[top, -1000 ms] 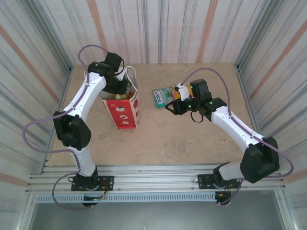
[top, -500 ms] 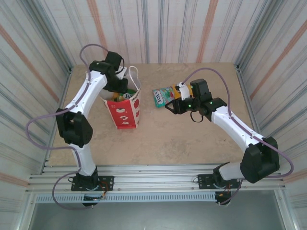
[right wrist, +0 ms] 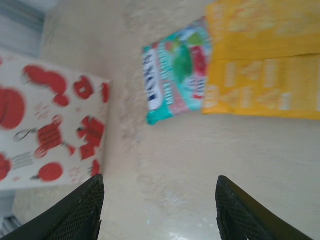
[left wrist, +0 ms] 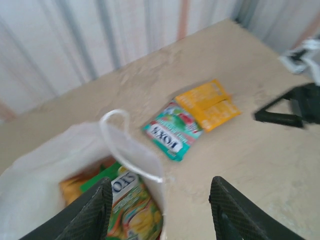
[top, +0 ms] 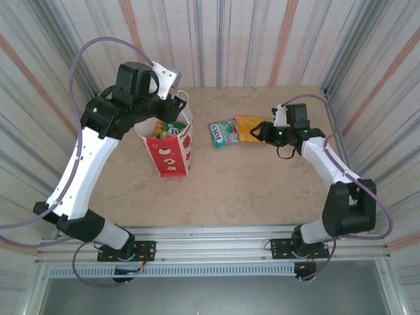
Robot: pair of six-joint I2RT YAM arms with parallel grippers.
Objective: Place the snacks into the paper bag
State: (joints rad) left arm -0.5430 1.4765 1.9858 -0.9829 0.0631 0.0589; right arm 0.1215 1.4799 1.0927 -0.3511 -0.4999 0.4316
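Partly done: some snacks [left wrist: 127, 207] sit in paper bag [top: 172, 154] below left pincer [left wrist: 160, 200] (wide, empty); green pkt [top: 223, 133] + orange pkts [top: 249, 126] lie on bench [top: 249, 187] just ahead of right pincer [right wrist: 159, 187] (wide, empty), yet to go in.

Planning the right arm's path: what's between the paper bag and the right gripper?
Top view: a green packet and orange packets, lying flat side by side, nearer the right gripper than the paper bag; the rest is bare table.
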